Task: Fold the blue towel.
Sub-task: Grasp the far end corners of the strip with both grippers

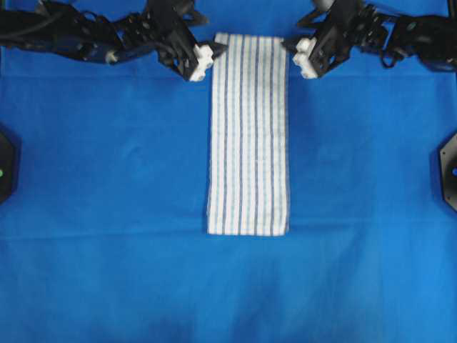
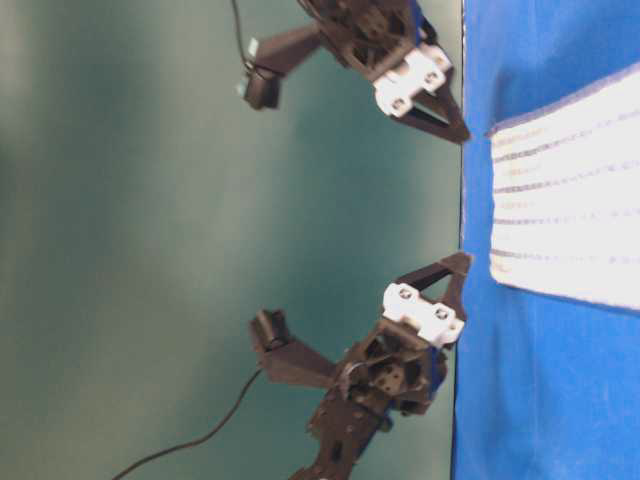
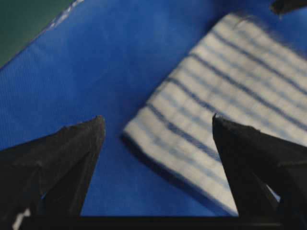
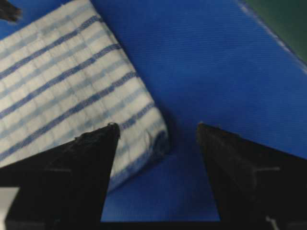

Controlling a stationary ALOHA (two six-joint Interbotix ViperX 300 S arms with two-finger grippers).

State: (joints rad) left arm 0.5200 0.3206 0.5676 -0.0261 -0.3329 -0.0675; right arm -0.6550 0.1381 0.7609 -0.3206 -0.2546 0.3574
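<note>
Blue table cloth (image 1: 107, 214): fills the overhead frame. Blue towel (image 1: 248, 136): long striped strip, flat, centre of frame, running from top edge to below middle. Left gripper (image 1: 214, 51): upper left, beside the towel's top left corner, claws spread, empty. Right gripper (image 1: 289, 47): upper right, beside the top right corner, claws spread, empty.
</note>
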